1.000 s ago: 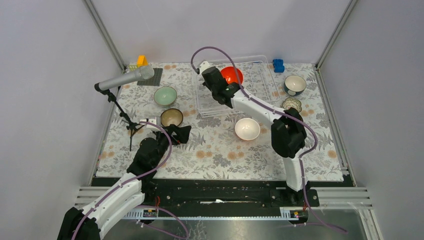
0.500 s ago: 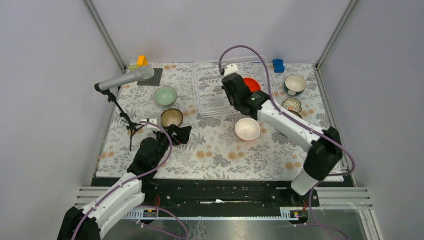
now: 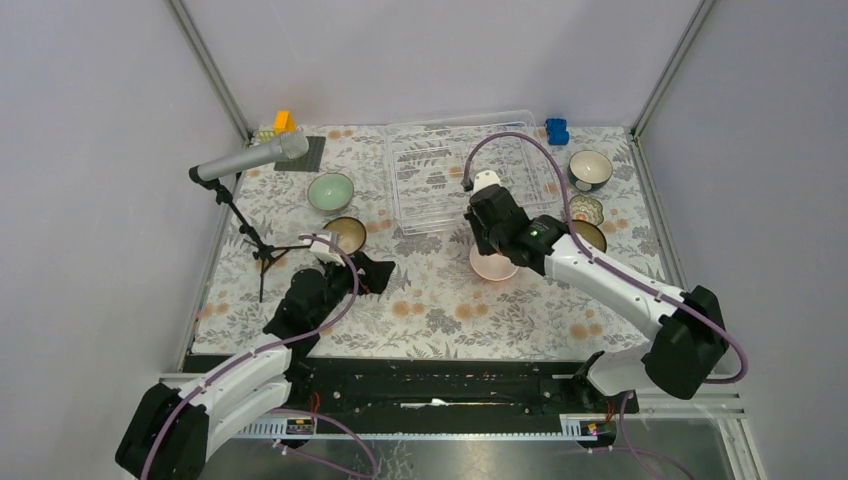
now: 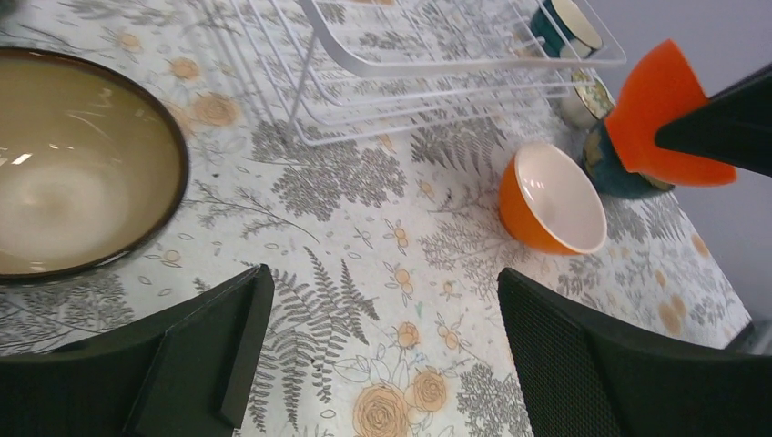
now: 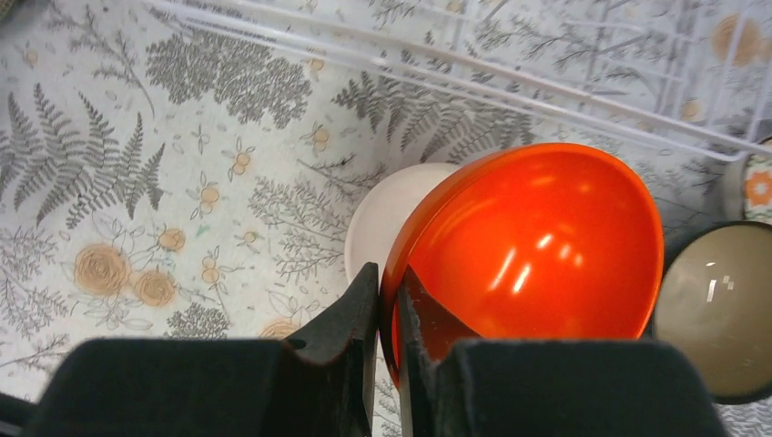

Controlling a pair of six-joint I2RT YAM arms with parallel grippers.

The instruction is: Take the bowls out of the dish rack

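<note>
My right gripper point(image 5: 387, 282) is shut on the rim of a bright orange bowl point(image 5: 537, 255), one finger inside and one outside. It holds the bowl tilted just above an orange bowl with a white inside point(image 4: 551, 200) on the table, near the front of the dish rack point(image 3: 440, 180). No bowl shows inside the rack. The held bowl point(image 4: 660, 114) also shows in the left wrist view. My left gripper point(image 4: 382, 291) stands open and empty low over the cloth, next to a dark brown bowl point(image 4: 73, 173).
A mint green bowl point(image 3: 330, 190) sits left of the rack. A teal bowl point(image 3: 590, 168), a patterned bowl point(image 3: 585, 208) and a dark bowl point(image 3: 590, 235) stand at the right. A blue block point(image 3: 557, 130) lies at the back. A microphone stand point(image 3: 250, 160) occupies the left.
The right arm has carried the orange bowl out of the rack, toward me and to the right, to above the white-inside bowl. The left arm has shifted slightly.
</note>
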